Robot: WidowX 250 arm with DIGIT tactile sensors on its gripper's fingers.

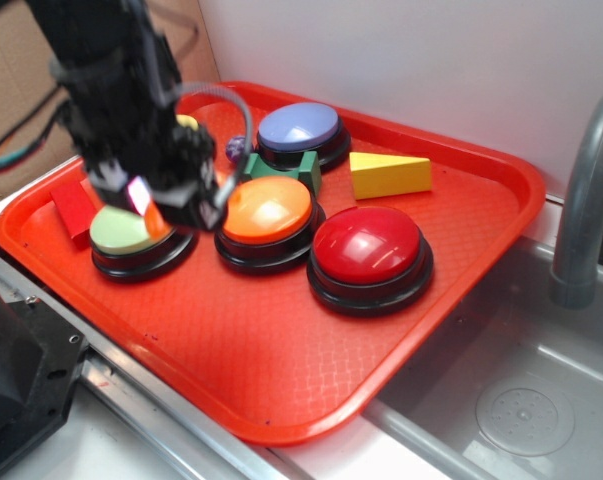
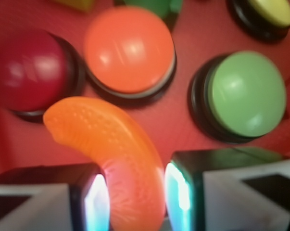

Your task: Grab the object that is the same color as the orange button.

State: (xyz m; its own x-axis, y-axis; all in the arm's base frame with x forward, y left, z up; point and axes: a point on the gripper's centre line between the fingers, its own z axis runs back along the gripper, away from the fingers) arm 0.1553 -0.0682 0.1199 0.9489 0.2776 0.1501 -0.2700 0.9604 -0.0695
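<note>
Two fingers (image 2: pixel 94 202) of the gripper (image 2: pixel 132 202) press against the sides of the orange crescent (image 2: pixel 111 149) in the wrist view, holding it between them; the toy's free end curves up and away to the left, past the fingertips. In the outside view the gripper (image 1: pixel 156 205) hangs above the green button (image 1: pixel 121 232) at the left of the tray, and a sliver of orange (image 1: pixel 153 215) shows beneath it.

Just beyond the held crescent sits the orange button (image 2: pixel 129 48), with the red button (image 2: pixel 34 70) on one side and the green button (image 2: pixel 245 94) on the other.

Everything rests on a red plastic tray (image 1: pixel 281 370) with a textured floor. Beside it lies a grey sink (image 1: pixel 521 400) with a grey tap (image 1: pixel 586 200), and a white wall stands behind.

The tray also holds a red block (image 1: pixel 73 208) at its left edge, a green block (image 1: pixel 286 168) behind the orange button (image 1: pixel 268 208), a yellow wedge (image 1: pixel 389 174), a blue button (image 1: pixel 298 128) and, farthest, a yellow button (image 2: pixel 274 12), mostly hidden in the outside view.
</note>
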